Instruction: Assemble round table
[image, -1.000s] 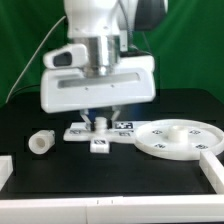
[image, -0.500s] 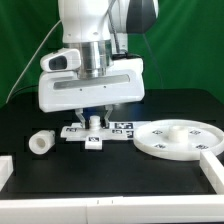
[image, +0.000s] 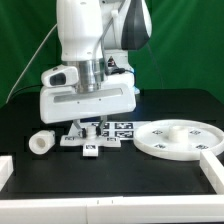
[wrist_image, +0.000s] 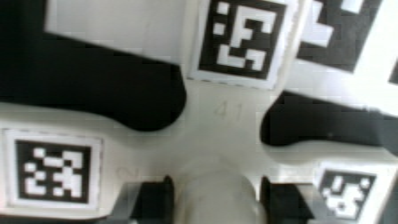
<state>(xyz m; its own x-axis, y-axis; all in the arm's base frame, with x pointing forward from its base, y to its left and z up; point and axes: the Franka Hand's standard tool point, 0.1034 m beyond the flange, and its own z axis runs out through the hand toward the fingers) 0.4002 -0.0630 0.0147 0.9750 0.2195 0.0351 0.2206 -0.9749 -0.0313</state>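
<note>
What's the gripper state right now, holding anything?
Gripper: jaws appear closed on the central post of the cross-shaped base, sitting flush against both its sides in the wrist view.

White, rounded arm (image: 82, 28) with black joint cover (image: 137, 24); grey wrist cylinder (image: 92, 70); broad white housing (image: 85, 102) above the dark-fingered claw (image: 90, 127).

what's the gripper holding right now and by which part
The cross-shaped base, it seems: the gripper has its fingers closed on either side of the central post of the cross.
</note>
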